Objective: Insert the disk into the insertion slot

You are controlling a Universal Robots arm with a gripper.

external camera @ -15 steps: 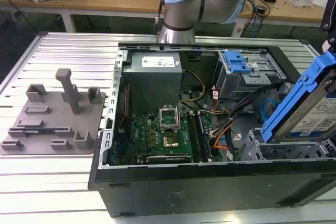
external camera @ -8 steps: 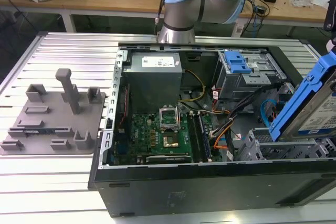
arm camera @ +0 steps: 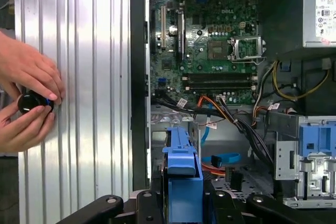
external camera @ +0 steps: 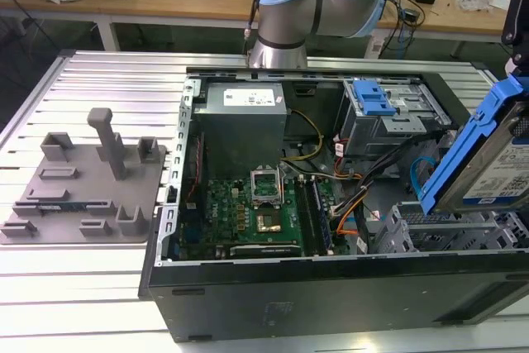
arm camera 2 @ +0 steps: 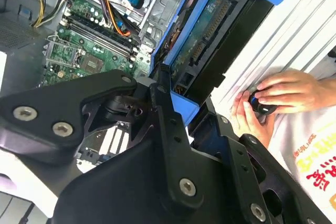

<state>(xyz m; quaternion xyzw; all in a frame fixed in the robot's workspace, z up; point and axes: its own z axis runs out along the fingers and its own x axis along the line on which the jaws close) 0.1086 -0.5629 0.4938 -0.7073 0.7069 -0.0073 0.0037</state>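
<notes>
The disk (external camera: 496,163), a silver drive with a white label in a bright blue carrier (external camera: 463,150), hangs tilted at the exterior view's right, just above the open computer case. My gripper (arm camera 2: 194,116) is shut on it, one black finger (arm camera 2: 167,129) on each flat side. In the first wrist view the carrier's blue edge (arm camera: 182,169) stands between the fingers of the gripper (arm camera: 182,203). The insertion slot belongs to the small grey perforated cage (external camera: 442,233) right below the disk. The disk is outside the cage and above it.
The larger grey bay with a blue ribbed top (external camera: 382,105) sits behind the cage. Orange and black cables (arm camera: 220,111) run beside it, near the motherboard (external camera: 256,204). A person's hands (arm camera: 26,103) hold a small black knob on the slatted table (arm camera: 89,77). A grey fixture plate (external camera: 83,183) lies at the exterior view's left.
</notes>
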